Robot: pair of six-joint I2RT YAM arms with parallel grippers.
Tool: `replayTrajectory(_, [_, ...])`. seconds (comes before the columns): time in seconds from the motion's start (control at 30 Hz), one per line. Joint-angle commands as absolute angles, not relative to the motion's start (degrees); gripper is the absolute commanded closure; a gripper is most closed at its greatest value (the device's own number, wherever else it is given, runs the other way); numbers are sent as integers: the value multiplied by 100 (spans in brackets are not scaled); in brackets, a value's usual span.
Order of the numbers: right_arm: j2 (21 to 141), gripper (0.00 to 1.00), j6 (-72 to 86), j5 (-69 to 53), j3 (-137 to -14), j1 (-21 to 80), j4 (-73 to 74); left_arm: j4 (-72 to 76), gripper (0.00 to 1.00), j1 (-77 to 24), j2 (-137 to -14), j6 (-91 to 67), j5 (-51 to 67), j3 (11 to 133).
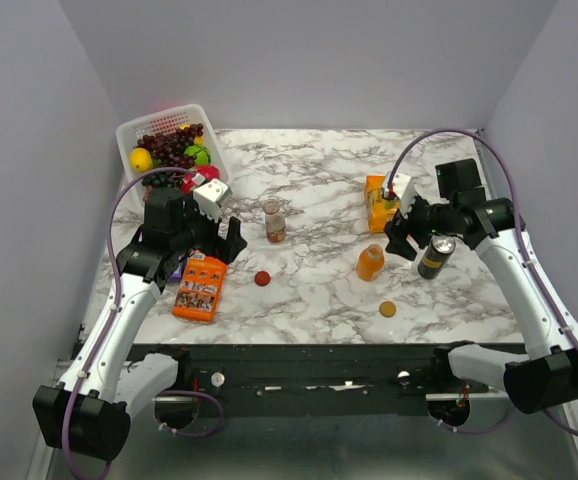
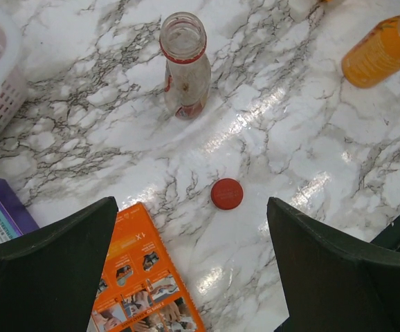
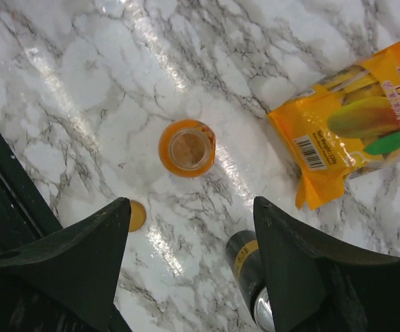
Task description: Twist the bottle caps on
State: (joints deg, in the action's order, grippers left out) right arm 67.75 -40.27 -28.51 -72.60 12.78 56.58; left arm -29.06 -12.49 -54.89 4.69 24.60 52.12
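Observation:
The clear bottle (image 1: 275, 222) with reddish-brown contents stands open at mid table; it also shows in the left wrist view (image 2: 184, 66). The red cap (image 1: 262, 278) lies in front of it, and shows in the left wrist view (image 2: 226, 194). The orange bottle (image 1: 371, 262) stands open right of centre, seen from above in the right wrist view (image 3: 187, 148). The orange cap (image 1: 387, 309) lies nearer the front edge, partly hidden by a finger in the right wrist view (image 3: 138, 215). My left gripper (image 1: 219, 240) is open and empty above the table, left of the red cap. My right gripper (image 1: 397, 238) is open and empty, just right of the orange bottle.
A black drink can (image 1: 435, 257) stands right of the orange bottle. An orange mango packet (image 1: 379, 203) lies behind it. An orange box (image 1: 200, 285) lies under my left arm. A white basket (image 1: 169, 150) of fruit stands at the back left.

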Motion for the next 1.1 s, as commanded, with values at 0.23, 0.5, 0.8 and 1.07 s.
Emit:
replayTrajectory(0.23, [7645,18,-4245,-2189,-6724,1986,5063,-2935,1,-1248,-5159,439,2997,4983])
replayTrajectory(0.5, [8331,17,-4218,-1907,-6943,2030,4825,-2909,1,-1125,-5098,404,3076,4931])
replayTrajectory(0.8, [8613,27,-4306,-1942,-6873,2092,4825,-2778,1,-1090,-5203,378,3120,4887])
replayTrajectory(1.07, [8657,58,-4342,-2065,-6829,2206,4869,-2733,1,-1090,-5273,439,3348,4843])
